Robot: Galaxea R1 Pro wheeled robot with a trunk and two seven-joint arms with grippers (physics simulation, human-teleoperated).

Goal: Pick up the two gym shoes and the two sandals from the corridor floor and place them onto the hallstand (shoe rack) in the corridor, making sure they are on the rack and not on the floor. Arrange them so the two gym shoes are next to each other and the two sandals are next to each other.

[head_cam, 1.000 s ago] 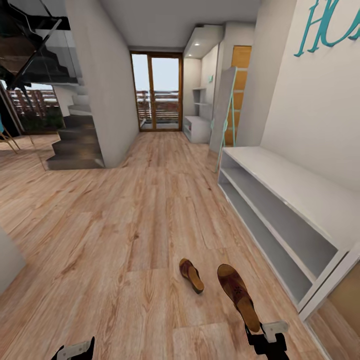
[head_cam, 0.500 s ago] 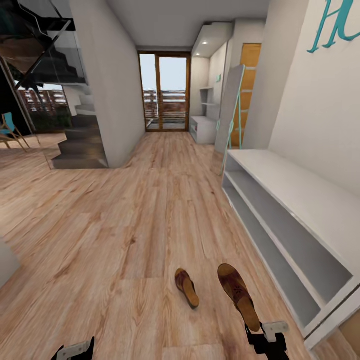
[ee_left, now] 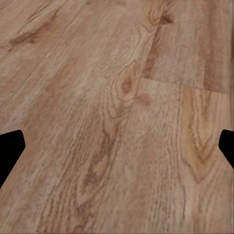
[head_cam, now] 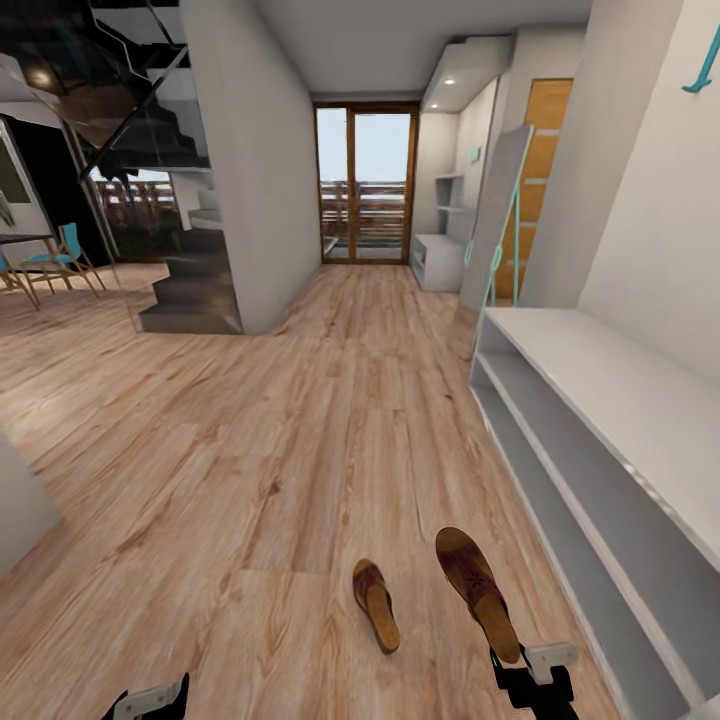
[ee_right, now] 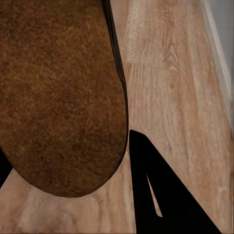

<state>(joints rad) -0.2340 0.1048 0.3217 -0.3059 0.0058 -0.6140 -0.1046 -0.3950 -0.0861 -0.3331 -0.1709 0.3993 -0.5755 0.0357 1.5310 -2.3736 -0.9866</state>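
Two sandals in sight: one sandal (head_cam: 478, 593) clamped by its heel in the right end effector (head_cam: 533, 672), held up off the floor (head_cam: 300, 430); other sandal (head_cam: 376, 604) lying on the planks just to its left. Left end effector (ee_left: 117, 146) spread wide, holding nothing, over bare wood. White shelf unit (head_cam: 600, 440) along the right wall, top and tiers bare as far as visible. No sneakers to report here. Progress estimate: early, nothing racked so far; first sandal in hand, three shoes left to fetch plus the pairing.
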